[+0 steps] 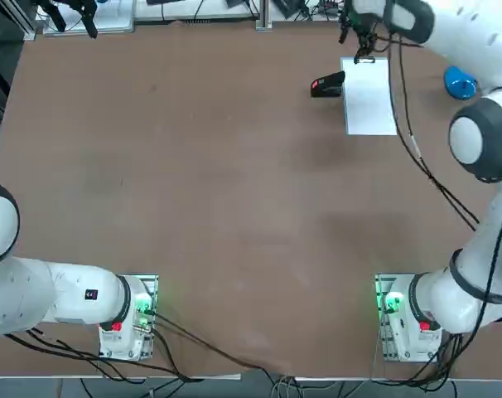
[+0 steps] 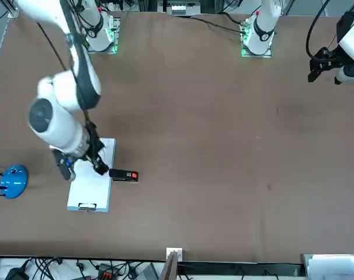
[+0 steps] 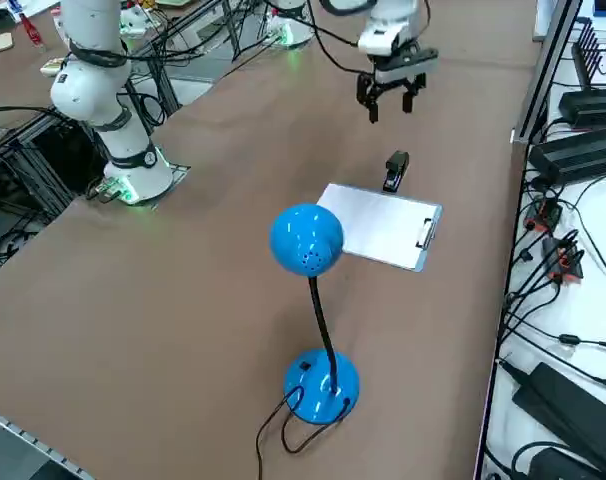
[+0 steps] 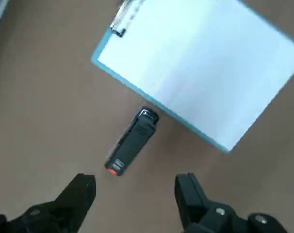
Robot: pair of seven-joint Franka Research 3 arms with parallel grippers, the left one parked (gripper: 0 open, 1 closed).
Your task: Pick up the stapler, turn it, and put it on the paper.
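"Toward the table's [image 1: 209, 207] far edge, right of its middle, what do I have in front of me?"

"I see the stapler [image 1: 327, 85] lying on the table, just beside the left long edge of the paper [image 1: 371, 99]. Its red-marked end points away from the sheet, toward the table's left edge, and its other end faces the board [image 4: 159, 102] under the paper."

"And how does the paper sit?"

"White sheet on a pale blue board, flat on the table. Its metal clip [image 2: 87, 206] is at the short side facing the table's far edge. The stapler lies crosswise to the paper's long side, not along it."

"Where's my right gripper [image 4: 135, 177]?"

"Up in the air, over the far right part of the table. I have both fingers [image 4: 188, 194] in the wrist view — they stand wide apart, with nothing held between them. The stapler rests on the tabletop below, clear of both fingers."

"Anything else near my arm [image 2: 63, 99]?"

"A blue lamp [image 3: 323, 388] stands on the other side of the paper from the stapler, nearer the table's right edge. I see its black neck [image 3: 322, 320] rise to a round blue head [image 3: 307, 240] — and a dark cord [image 3: 263, 430] runs from the base."
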